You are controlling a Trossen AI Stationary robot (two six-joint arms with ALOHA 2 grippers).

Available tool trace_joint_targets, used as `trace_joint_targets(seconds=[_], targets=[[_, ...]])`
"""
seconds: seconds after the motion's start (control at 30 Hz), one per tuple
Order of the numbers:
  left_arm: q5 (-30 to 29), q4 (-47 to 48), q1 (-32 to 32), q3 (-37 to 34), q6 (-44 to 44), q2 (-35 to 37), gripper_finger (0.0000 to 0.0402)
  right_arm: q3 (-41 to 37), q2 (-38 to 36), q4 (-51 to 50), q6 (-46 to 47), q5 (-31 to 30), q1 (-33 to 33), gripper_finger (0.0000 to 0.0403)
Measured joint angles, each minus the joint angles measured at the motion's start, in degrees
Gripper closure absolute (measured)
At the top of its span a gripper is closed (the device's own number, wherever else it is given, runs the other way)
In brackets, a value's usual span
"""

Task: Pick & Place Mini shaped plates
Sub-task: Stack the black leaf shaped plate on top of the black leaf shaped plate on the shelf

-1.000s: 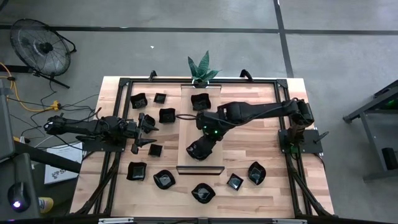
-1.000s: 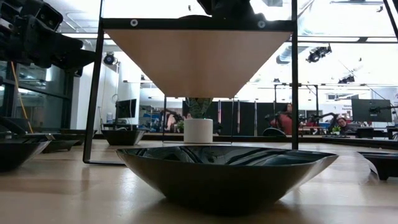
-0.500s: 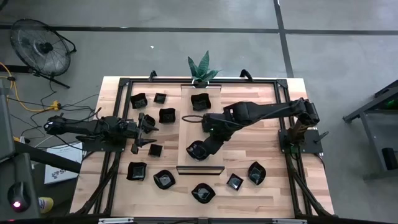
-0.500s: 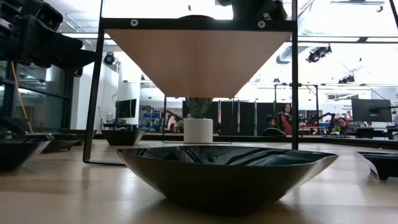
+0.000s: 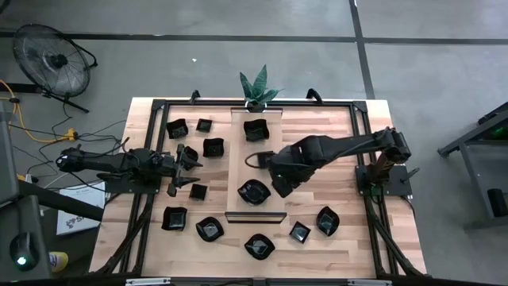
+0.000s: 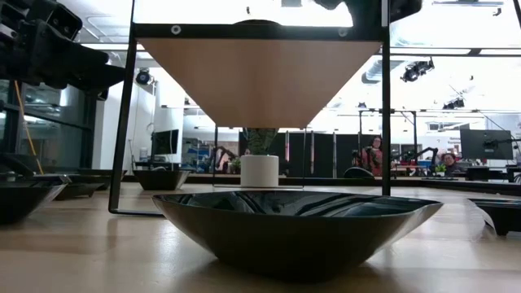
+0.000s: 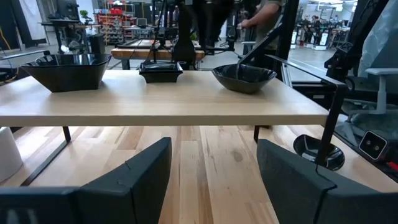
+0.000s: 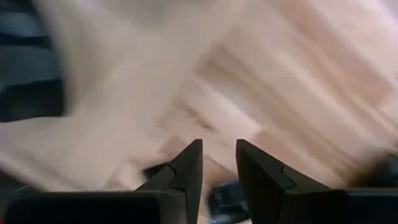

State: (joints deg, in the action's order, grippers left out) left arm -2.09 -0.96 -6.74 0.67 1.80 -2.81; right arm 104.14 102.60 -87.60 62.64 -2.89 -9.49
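— right tool (image 5: 279,189): where is it placed, and is anything held?
— it is seen at the right edge of the long pale board (image 5: 255,135) near the middle of the tabletop (image 5: 349,159), just beside a flower-shaped plate (image 5: 254,191) that rests on the board's near half. in the right wrist view its fingers (image 8: 189,165) are set with only a narrow gap between them, and nothing is gripped.
— and the left tool (image 5: 184,168)?
— it is parked near the left edge, fingers spread wide, nothing carried.
— how much is judged done?
— two plates are seen on the board from above: that one and a square plate (image 5: 255,129) towards the far edge. the left wrist view suggests a third, though it cannot be matched from above.
— what is left?
— most of the job, it is judged. a cluster of plates (image 5: 212,147) lies by the far left corner, and a row of plates (image 5: 259,246) is strung along the near edge, all off the board.
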Motion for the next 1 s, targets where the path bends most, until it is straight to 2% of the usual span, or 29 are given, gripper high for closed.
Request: trace_joint_targets(seconds=[0.07, 0.3, 0.5, 0.6, 0.73, 1.0], targets=[[0.0, 0.0, 0.0, 0.0, 0.0, 0.0, 0.0168, 0.0, -0.3, -2.5, 3.0, -2.5, -0.4, 0.0311], [0.0, 0.0, 0.0, 0.0, 0.0, 0.0, 0.0168, -3.5, -3.1, -1.1, 8.1, -8.6, -1.2, 0.0311], [0.0, 0.0, 0.0, 0.0, 0.0, 0.0, 0.0168, -15.6, -10.6, 4.3, 10.8, -10.4, -1.2, 0.0311], [0.0, 0.0, 0.0, 0.0, 0.0, 0.0, 0.0168, -23.9, -15.6, 11.1, 11.0, -7.6, -1.2, 0.0311], [0.0, 0.0, 0.0, 0.0, 0.0, 0.0, 0.0168, -34.0, -21.4, 18.2, 12.8, -1.0, -1.3, 0.0311], [0.0, 0.0, 0.0, 0.0, 0.0, 0.0, 0.0168, -48.3, -27.9, 24.8, 19.8, 9.4, -3.3, 0.0311]])
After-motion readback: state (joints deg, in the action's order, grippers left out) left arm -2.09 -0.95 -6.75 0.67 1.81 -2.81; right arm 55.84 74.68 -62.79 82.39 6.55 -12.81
